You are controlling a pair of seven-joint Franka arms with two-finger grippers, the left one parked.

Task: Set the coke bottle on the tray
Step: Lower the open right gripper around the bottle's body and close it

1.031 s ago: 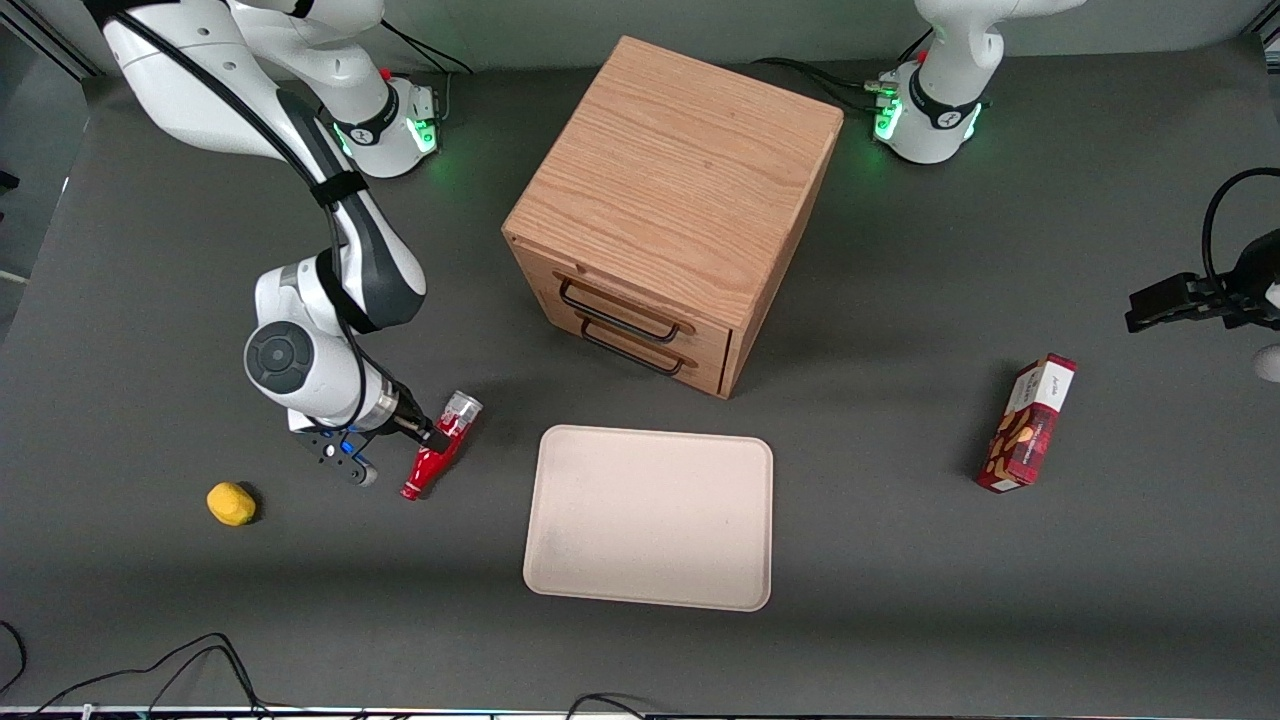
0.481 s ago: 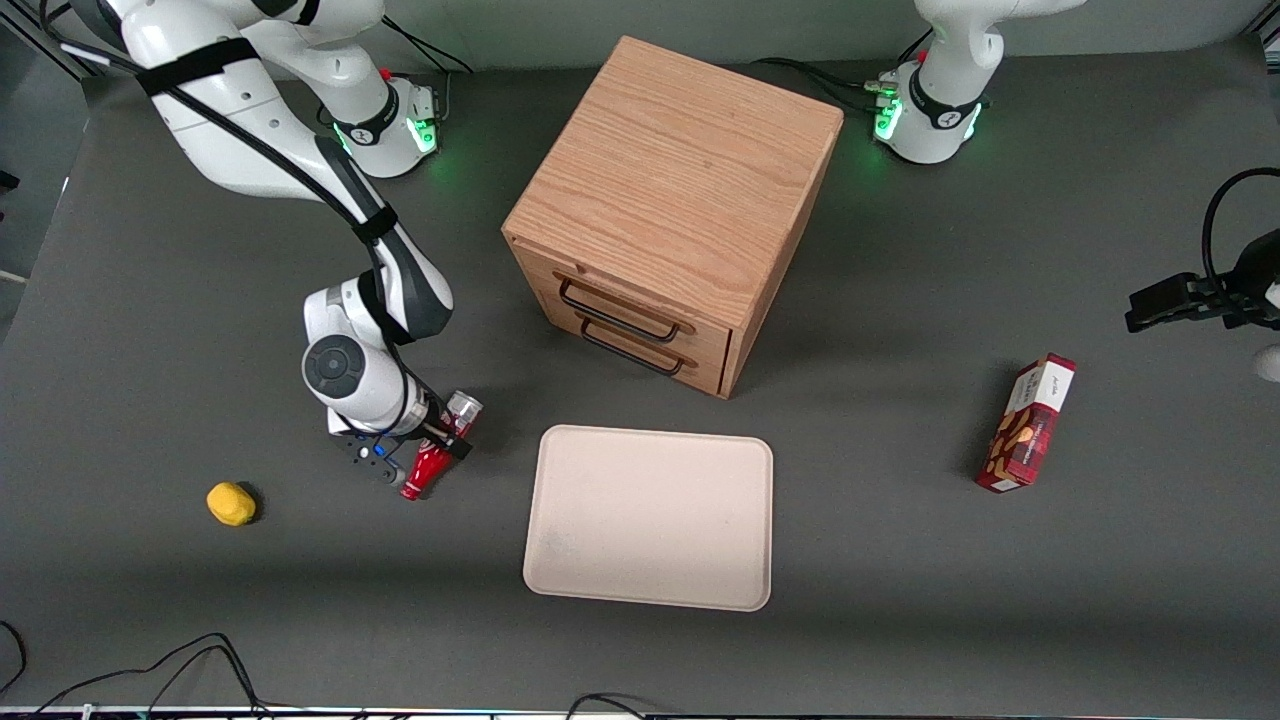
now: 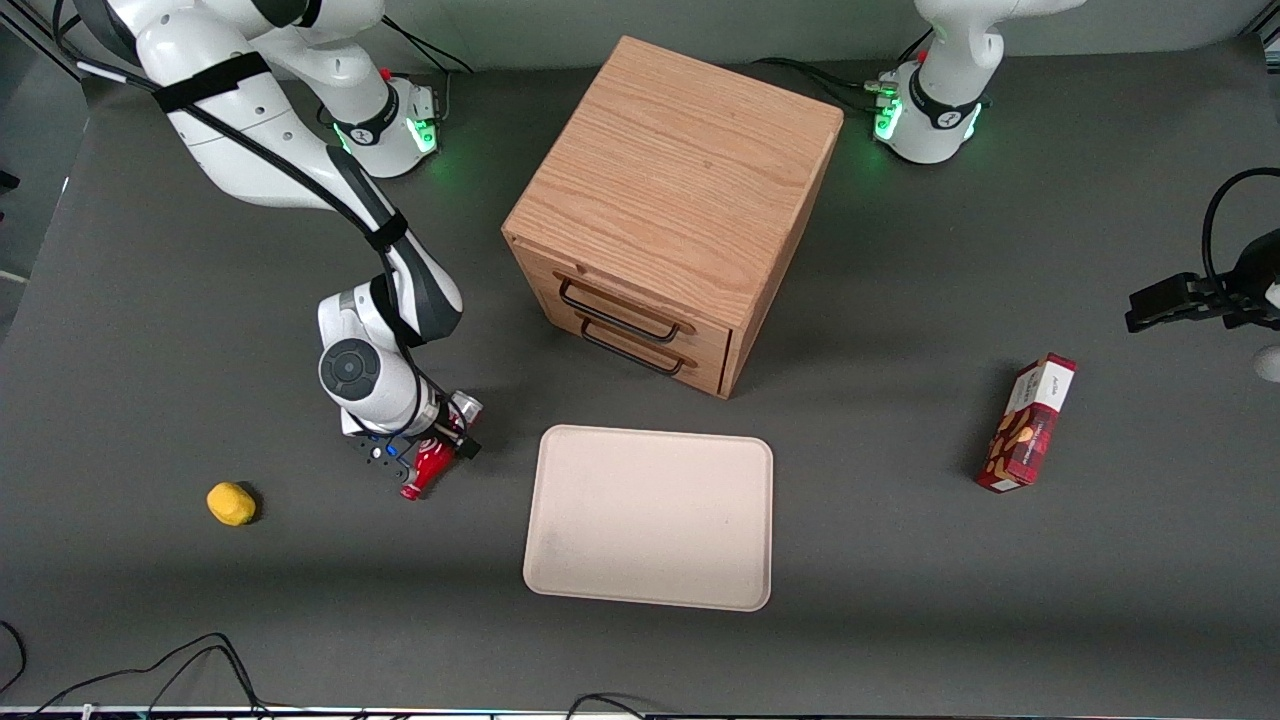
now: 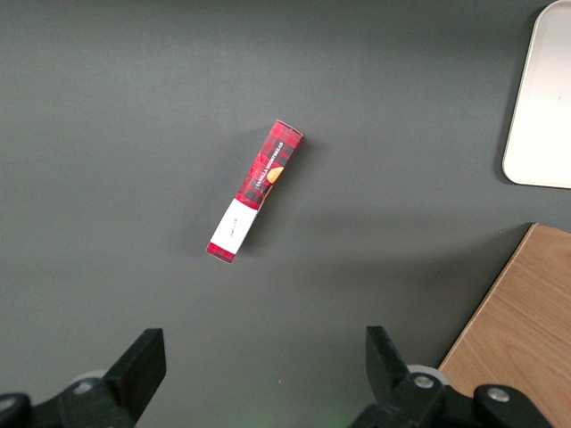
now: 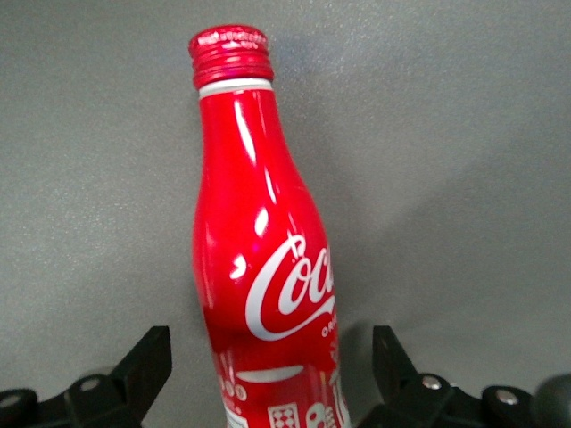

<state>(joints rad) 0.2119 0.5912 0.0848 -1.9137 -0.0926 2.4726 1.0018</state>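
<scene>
The coke bottle (image 3: 434,463) lies on its side on the dark table, beside the tray's short edge toward the working arm's end, its red cap pointing toward the front camera. In the right wrist view the coke bottle (image 5: 259,267) shows its white script logo. My right gripper (image 3: 432,448) is low over the bottle's body and open. In the right wrist view the gripper (image 5: 270,361) straddles the bottle, with one black finger (image 5: 147,355) on each side and a gap to each. The beige tray (image 3: 650,520) lies flat with nothing on it; its corner shows in the left wrist view (image 4: 544,98).
A wooden drawer cabinet (image 3: 670,210) stands farther from the front camera than the tray. A small yellow object (image 3: 231,503) lies toward the working arm's end. A red snack box (image 3: 1030,425) lies toward the parked arm's end and shows in the left wrist view (image 4: 254,192).
My right arm has come down, bringing the open gripper lower over the bottle's body. The bottle has stayed where it lay.
</scene>
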